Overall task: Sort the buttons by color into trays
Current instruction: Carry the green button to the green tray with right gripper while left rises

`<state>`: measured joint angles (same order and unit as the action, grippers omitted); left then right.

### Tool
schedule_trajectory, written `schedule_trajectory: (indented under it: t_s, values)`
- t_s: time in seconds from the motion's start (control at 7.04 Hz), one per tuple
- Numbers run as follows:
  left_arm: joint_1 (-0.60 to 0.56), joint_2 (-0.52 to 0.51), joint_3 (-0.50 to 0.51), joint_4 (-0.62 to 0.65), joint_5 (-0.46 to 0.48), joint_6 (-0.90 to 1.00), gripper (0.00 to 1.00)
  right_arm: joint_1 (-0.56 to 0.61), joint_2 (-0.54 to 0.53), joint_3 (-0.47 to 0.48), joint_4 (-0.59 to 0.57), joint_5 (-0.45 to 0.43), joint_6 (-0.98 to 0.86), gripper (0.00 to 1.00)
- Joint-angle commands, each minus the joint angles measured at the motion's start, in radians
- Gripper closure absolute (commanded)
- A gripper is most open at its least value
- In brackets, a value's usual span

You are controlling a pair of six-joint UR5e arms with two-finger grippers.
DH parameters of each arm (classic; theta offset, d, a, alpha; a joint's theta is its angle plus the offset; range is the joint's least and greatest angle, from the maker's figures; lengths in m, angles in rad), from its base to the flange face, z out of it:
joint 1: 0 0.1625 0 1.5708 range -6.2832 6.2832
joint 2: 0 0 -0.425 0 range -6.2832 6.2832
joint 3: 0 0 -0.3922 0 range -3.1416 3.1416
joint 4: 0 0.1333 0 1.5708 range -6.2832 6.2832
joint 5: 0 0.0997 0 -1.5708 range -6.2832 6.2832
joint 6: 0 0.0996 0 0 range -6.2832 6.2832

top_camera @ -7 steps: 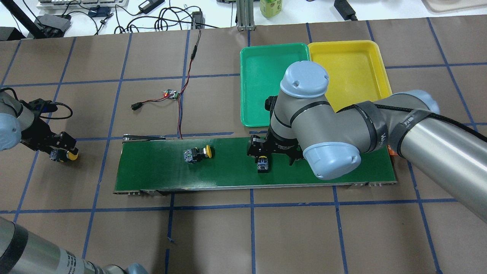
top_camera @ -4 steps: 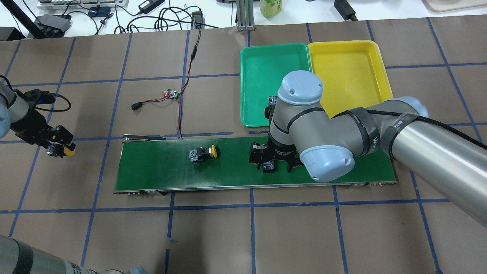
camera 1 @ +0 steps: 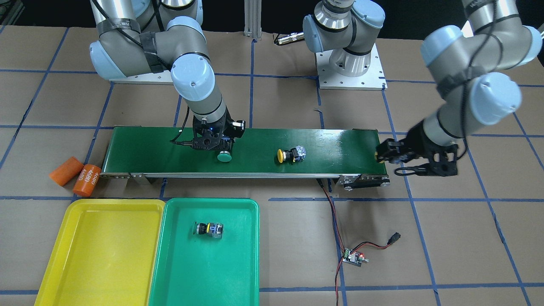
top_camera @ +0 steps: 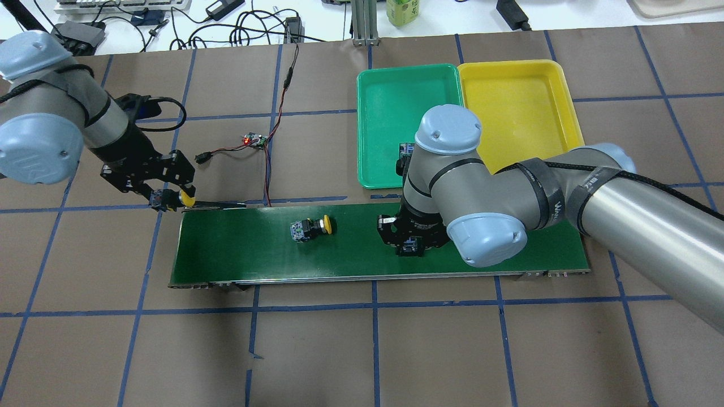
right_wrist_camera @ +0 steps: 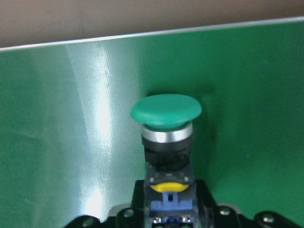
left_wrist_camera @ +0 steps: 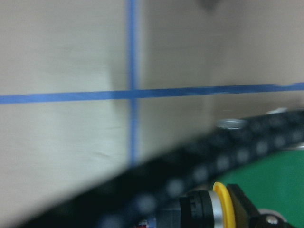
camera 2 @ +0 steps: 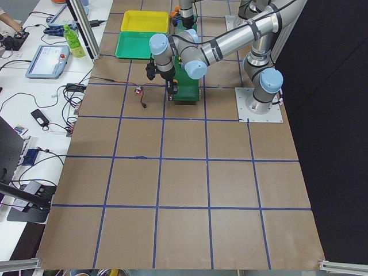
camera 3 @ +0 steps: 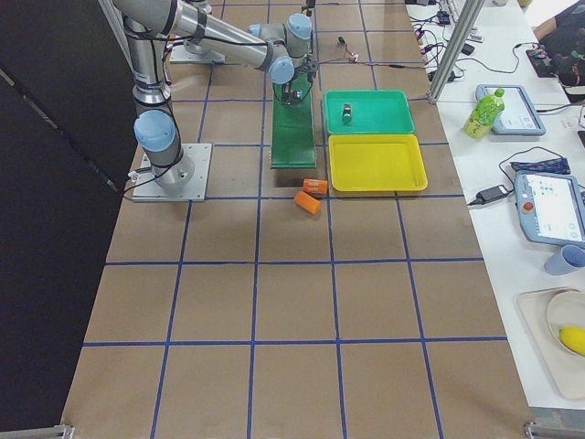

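**The left arm holds one button, the right is closing on one at the belt**

Front-facing view: the right arm comes down from 11 o'clock with its wrist upright over the conveyor belt [camera 1: 140, 148]. The right gripper [camera 1: 222, 149] has its jaws closing on the green button [camera 1: 224, 157]. The cap points to about 5 o'clock and the long axis runs across the belt. The left arm bends down from 1 o'clock, and the left gripper [camera 1: 382, 155] points almost straight down at the belt's 3 o'clock end. Its jaws are wide around the held yellow button [camera 1: 376, 156], cap to 9 o'clock. The loose yellow button [camera 1: 291, 154] lies on its side near the middle of the belt, cap to 9 o'clock, long axis along the belt. The tray button [camera 1: 208, 228] lies on its side in the green tray [camera 1: 246, 255], cap to 9 o'clock. The yellow tray [camera 1: 55, 255] is just beside it.

Overhead view: only the body of the green button shows, at 6 o'clock of the jaws. The held yellow button points its cap to 3 o'clock, just beside the belt's end.

Left wrist view: blurred, with a yellow cap rim at 5 o'clock.

Right wrist view: the green cap points to 12 o'clock and the jaws are closing around the body below it. I cannot tell if it touches the belt.
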<state>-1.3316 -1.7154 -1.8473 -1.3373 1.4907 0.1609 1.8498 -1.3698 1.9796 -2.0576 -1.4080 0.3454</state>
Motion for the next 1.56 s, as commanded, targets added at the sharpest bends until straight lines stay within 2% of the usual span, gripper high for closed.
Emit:
schedule_trajectory:
  t_s: [0.0,0.28,0.43,0.57,0.71,0.85,0.99,1.14,1.28,1.42]
  values:
    - [-0.113,0.017,-0.103,0.009,-0.012,-0.235,1.00,-0.029,-0.006,-0.037,-0.006,-0.009,0.014,1.00]
    - [-0.179,-0.012,-0.145,0.145,-0.007,-0.277,1.00,-0.082,0.011,-0.193,-0.007,-0.009,0.009,1.00]
    - [-0.181,-0.023,-0.145,0.151,-0.009,-0.276,0.46,-0.098,0.090,-0.272,-0.015,-0.008,0.000,1.00]
    - [-0.182,-0.018,-0.144,0.152,-0.006,-0.258,0.00,-0.124,0.163,-0.362,-0.016,-0.047,-0.003,1.00]
    - [-0.181,0.002,-0.126,0.155,-0.006,-0.227,0.00,-0.161,0.219,-0.413,-0.016,-0.074,-0.044,1.00]
    - [-0.181,0.032,-0.095,0.133,-0.004,-0.193,0.00,-0.199,0.254,-0.423,-0.019,-0.075,-0.098,1.00]
    - [-0.184,0.061,-0.046,0.085,0.037,-0.158,0.00,-0.210,0.286,-0.420,-0.060,-0.075,-0.103,1.00]
    - [-0.196,0.095,0.048,0.005,0.040,-0.158,0.00,-0.213,0.317,-0.417,-0.085,-0.074,-0.092,0.55]
    - [-0.198,0.121,0.144,-0.129,0.043,-0.129,0.00,-0.212,0.319,-0.415,-0.085,-0.066,-0.085,0.05]
    - [-0.198,0.152,0.236,-0.267,0.045,-0.091,0.00,-0.213,0.316,-0.415,-0.081,-0.074,-0.086,0.00]
